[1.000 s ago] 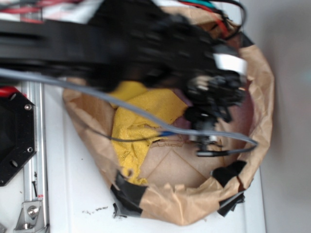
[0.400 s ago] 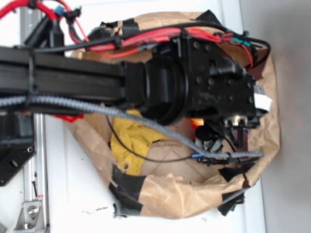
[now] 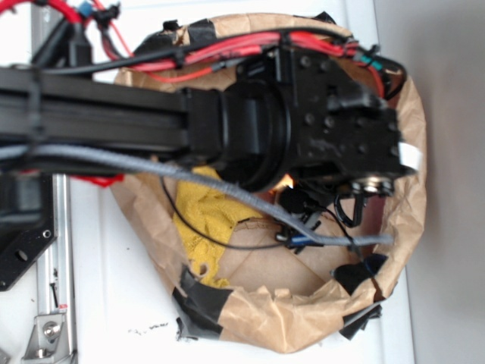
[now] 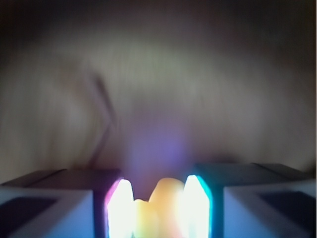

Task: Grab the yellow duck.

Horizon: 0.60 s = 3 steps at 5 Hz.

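In the wrist view a rounded glossy yellow duck sits between my two brightly lit fingers, touching both. My gripper is shut on it, over blurred brown paper. In the exterior view the black wrist hangs over the brown paper basin and hides the jaws. Only a small orange-yellow glimpse shows under the wrist, and I cannot tell the duck's shape there.
A yellow terry cloth lies in the left part of the basin. A grey cable and a thin black wire cross over it. Black tape patches hold the paper rim. A metal rail runs at the left.
The arm has swung in over the basin and stopped blurring. Since 0.4 s ago the wrist has shifted slightly.
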Each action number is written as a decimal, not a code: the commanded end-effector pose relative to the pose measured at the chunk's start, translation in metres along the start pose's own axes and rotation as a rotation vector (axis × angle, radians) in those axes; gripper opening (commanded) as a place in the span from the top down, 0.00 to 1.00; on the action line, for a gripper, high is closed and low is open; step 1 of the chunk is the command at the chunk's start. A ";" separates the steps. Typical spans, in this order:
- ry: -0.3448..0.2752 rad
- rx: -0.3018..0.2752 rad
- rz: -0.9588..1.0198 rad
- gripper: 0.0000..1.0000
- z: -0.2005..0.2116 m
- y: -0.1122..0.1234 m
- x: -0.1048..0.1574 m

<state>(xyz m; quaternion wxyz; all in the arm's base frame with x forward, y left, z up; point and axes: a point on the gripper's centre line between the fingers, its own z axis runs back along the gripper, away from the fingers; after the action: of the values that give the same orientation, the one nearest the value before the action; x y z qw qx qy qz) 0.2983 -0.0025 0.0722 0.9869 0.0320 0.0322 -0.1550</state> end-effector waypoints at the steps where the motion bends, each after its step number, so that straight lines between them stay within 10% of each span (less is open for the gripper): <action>1: -0.138 0.123 0.081 1.00 0.099 -0.018 -0.032; 3: -0.233 0.150 0.411 1.00 0.111 -0.049 -0.035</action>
<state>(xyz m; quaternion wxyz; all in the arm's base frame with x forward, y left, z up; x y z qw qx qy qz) 0.2541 -0.0343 0.1736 0.9912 0.0994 -0.0741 0.0457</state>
